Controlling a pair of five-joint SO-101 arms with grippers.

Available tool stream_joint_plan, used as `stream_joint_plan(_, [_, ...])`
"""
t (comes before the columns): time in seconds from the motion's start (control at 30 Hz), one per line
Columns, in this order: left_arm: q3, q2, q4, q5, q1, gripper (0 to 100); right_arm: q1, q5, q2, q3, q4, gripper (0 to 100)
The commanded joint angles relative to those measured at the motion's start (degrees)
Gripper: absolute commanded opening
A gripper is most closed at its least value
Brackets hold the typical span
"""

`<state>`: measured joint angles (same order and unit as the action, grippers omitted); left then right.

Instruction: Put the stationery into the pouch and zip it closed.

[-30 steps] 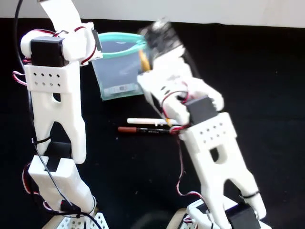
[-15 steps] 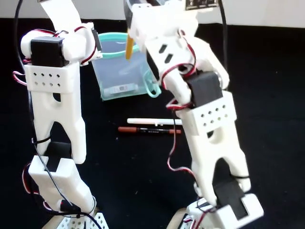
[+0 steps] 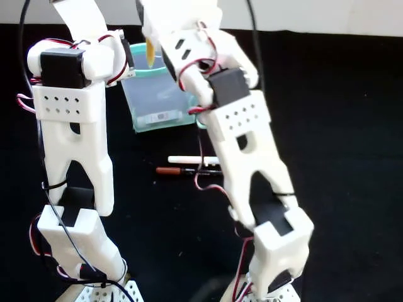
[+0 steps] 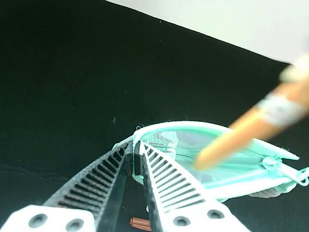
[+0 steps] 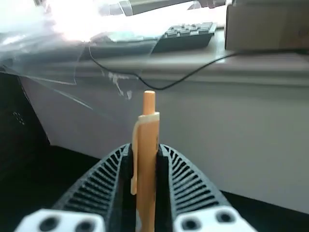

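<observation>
Black table (image 3: 340, 126), clear pouch (image 3: 157, 100) with teal zip rim open near the far edge, left gripper (image 3: 129, 58) gripping its rim, right gripper (image 3: 151, 38) holding an orange pen (image 3: 150, 53) above the opening, white pen (image 3: 186, 160) and brown pen (image 3: 176, 170) side by side mid-table, partly under the right arm (image 3: 245, 138)

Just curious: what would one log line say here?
left claw: shut on pouch | right claw: shut on orange pen at pouch mouth | white pen, brown pen: on table
</observation>
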<state>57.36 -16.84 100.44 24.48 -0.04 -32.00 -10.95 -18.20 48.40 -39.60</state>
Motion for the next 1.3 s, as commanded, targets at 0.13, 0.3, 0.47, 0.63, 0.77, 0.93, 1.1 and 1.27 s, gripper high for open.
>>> stream_joint_plan(0.13, [-0.7,-0.2,0.4,-0.5,0.4,1,-0.3,0.9,-3.6,2.1,0.7,0.8])
stream_joint_plan(0.3, [-0.7,-0.2,0.4,-0.5,-0.7,1,-1.5,0.9,-3.4,3.5,-9.2,1.0])
stream_joint_plan(0.47, [-0.6,-0.2,0.3,-0.5,-1.2,1,-3.0,0.9,-2.2,5.8,-20.4,11.1])
stream_joint_plan(0.63, [-0.7,-0.2,-0.4,-0.5,-1.2,1,-3.6,0.9,1.0,5.8,-24.7,26.5])
stream_joint_plan(0.77, [-0.7,-0.2,-0.4,-0.5,-1.2,1,-3.6,0.9,5.7,5.8,-29.0,27.2])
stream_joint_plan(0.93, [-0.7,-0.2,-0.4,-0.5,-1.3,1,-0.1,0.9,14.5,5.8,-32.6,27.2])
stream_joint_plan(1.1, [-0.7,-0.2,-0.4,-0.5,-1.3,1,7.1,9.0,22.3,5.3,-46.5,27.1])
stream_joint_plan(1.27, [-0.7,-0.2,-0.4,-0.5,-1.3,1,6.4,34.6,23.3,-0.5,-61.5,27.0])
